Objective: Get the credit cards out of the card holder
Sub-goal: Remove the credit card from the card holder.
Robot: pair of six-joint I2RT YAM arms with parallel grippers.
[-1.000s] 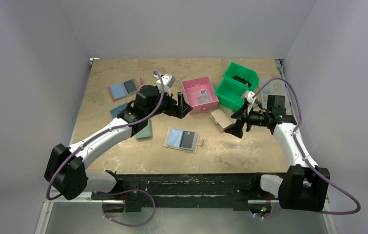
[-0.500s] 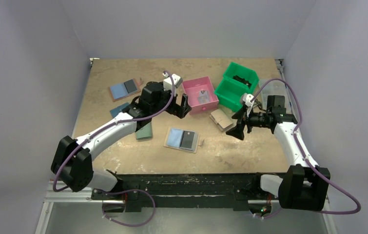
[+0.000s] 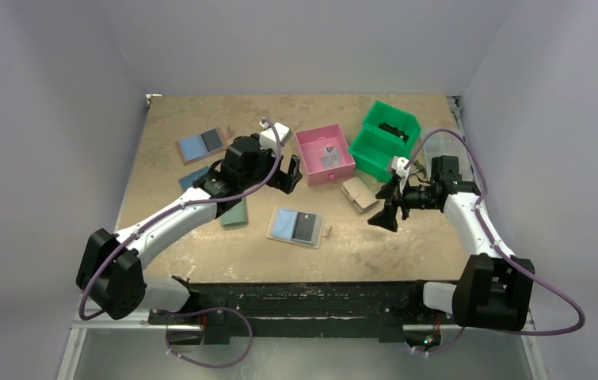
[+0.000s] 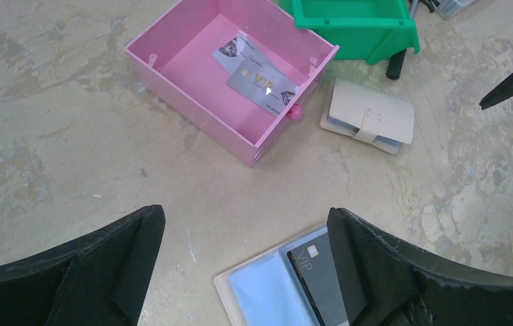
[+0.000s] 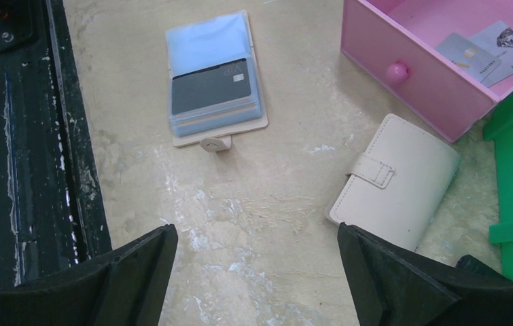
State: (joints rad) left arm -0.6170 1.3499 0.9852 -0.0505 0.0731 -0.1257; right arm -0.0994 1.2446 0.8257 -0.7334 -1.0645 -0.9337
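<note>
Top external: holder (image 3: 283,224) lying open and flat mid-table, dark card (image 3: 306,227) in its right panel; left gripper (image 3: 293,174) and right gripper (image 3: 382,210) both spread wide, empty, hovering apart from it; best to pin the blue panel and pinch the card's free edge.

Even overhead light, soft shadows, sharp pics.
</note>
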